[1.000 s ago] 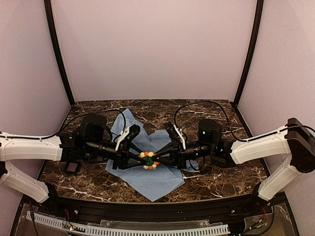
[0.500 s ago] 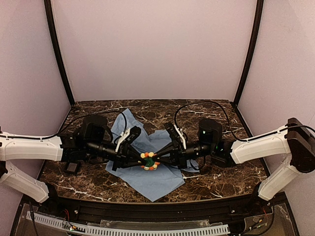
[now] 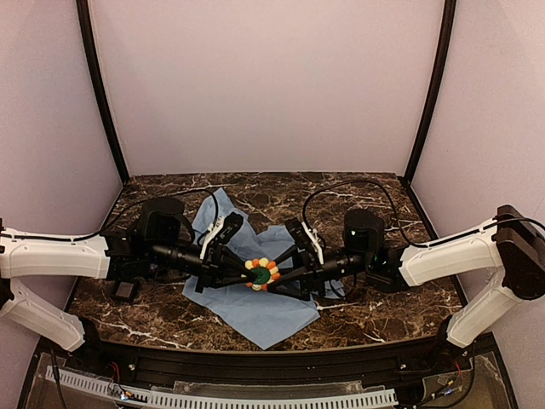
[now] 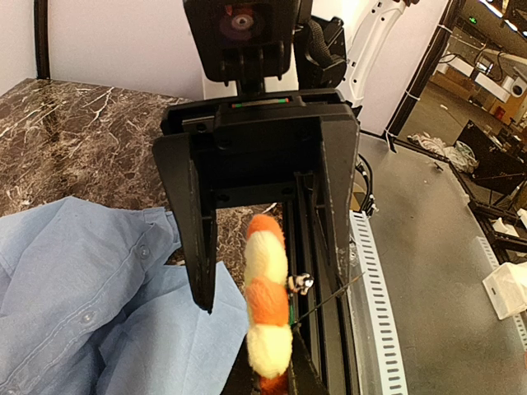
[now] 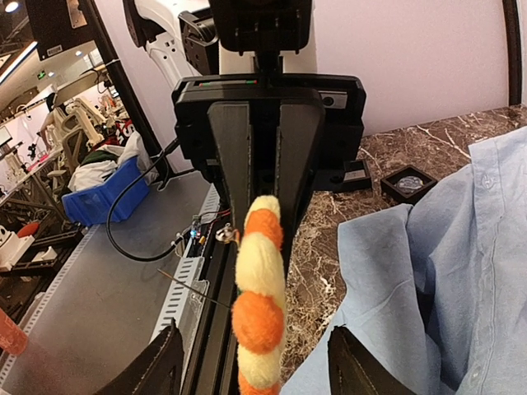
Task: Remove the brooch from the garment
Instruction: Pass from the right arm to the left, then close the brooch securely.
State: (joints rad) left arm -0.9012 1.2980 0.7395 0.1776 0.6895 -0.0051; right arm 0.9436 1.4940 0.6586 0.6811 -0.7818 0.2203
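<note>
Orange-and-yellow brooch (image 3: 262, 274) sits clamped in left gripper (image 3: 249, 273), right gripper (image 3: 283, 273) w/ jaws apart; brooch already off blue shirt (image 3: 255, 313), its open pin sticking out free in the air.

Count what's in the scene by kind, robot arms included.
Robot arms: 2
Shirt: 1
Brooch: 1
Small black square pads: 2
Total: 6
</note>
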